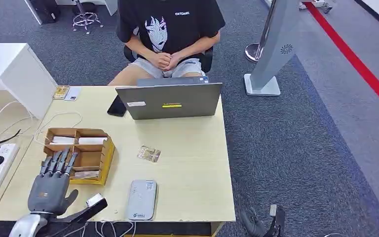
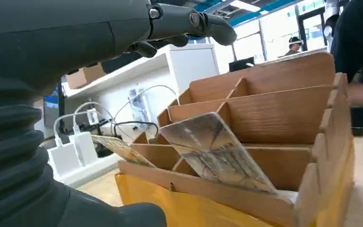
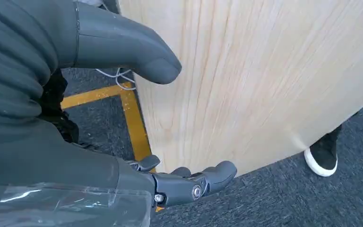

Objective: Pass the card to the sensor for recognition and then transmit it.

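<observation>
My matte grey left hand [image 1: 52,185] hovers open, holding nothing, fingers straight over the slotted wooden box [image 1: 98,160] where a glossy printed card [image 2: 215,151] leans tilted in a compartment, near the rounded grey sensor [image 1: 142,199] on the pale woodgrain bench [image 1: 192,163], while my right hand [image 3: 123,123] hangs open beside its side panel.

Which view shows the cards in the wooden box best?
The left wrist view: a card leans in the wooden box, print visible. The head view shows the box from above, cards small; the right wrist view looks elsewhere.
</observation>
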{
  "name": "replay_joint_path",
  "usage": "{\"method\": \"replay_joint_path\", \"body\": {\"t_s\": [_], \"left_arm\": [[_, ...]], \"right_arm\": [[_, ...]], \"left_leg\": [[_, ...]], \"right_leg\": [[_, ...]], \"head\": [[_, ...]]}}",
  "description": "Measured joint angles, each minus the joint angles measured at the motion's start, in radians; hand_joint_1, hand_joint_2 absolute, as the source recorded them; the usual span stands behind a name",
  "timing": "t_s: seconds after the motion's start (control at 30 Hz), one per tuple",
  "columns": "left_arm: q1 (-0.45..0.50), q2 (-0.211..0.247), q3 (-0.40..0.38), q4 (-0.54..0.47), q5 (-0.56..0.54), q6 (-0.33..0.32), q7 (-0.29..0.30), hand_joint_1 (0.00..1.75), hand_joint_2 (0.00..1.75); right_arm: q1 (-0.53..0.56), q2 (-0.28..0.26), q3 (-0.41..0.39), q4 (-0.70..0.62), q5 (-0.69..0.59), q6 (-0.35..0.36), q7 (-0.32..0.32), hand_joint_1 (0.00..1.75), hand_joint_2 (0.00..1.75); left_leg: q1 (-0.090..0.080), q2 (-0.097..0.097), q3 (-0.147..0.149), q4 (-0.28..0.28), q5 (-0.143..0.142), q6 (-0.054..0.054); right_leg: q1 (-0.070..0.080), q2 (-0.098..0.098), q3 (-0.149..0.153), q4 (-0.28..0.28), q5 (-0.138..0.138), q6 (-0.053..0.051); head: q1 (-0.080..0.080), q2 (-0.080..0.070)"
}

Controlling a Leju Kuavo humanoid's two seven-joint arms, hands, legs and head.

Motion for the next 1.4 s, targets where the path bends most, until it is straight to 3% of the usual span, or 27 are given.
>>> {"method": "replay_joint_path", "body": {"t_s": [0.17, 0.43, 0.47, 0.5, 1.4], "left_arm": [[-0.006, -0.024, -0.005, 0.0, -0.005, -0.014, -0.007, 0.0, 1.75], [-0.01, -0.026, -0.011, 0.0, -0.006, -0.014, 0.011, 0.0, 1.75], [-0.01, -0.026, -0.011, 0.0, -0.006, -0.014, 0.011, 1.05, 1.75], [-0.01, -0.026, -0.011, 0.0, -0.006, -0.014, 0.011, 1.75, 1.75], [-0.008, -0.015, -0.011, 0.0, -0.014, -0.062, 0.03, 1.75, 1.75]], "right_arm": [[-0.001, 0.0, 0.0, 0.0, 0.0, 0.0, 0.0, 0.0, 1.75], [-0.001, 0.0, 0.0, 0.0, 0.0, 0.0, 0.0, 0.0, 1.75], [-0.001, 0.0, 0.0, 0.0, 0.0, 0.0, 0.0, 0.0, 1.75], [-0.001, 0.0, 0.0, 0.0, 0.0, 0.0, 0.0, 0.0, 1.75], [-0.001, 0.0, 0.0, 0.0, 0.004, 0.0, -0.009, 0.0, 1.75]], "left_leg": [[0.0, 0.0, 0.0, 0.0, 0.0, 0.0], [0.0, 0.0, 0.0, 0.0, 0.0, 0.0], [0.0, 0.0, 0.0, 0.0, 0.0, 0.0], [0.0, 0.0, 0.0, 0.0, 0.0, 0.0], [0.0, 0.0, 0.0, 0.0, 0.0, 0.0]], "right_leg": [[0.0, 0.0, 0.0, 0.0, 0.0, 0.0], [0.0, 0.0, 0.0, 0.0, 0.0, 0.0], [0.0, 0.0, 0.0, 0.0, 0.0, 0.0], [0.0, 0.0, 0.0, 0.0, 0.0, 0.0], [0.0, 0.0, 0.0, 0.0, 0.0, 0.0]], "head": [[0.0, 0.0], [0.0, 0.0], [0.0, 0.0], [0.0, 0.0], [0.0, 0.0]]}}
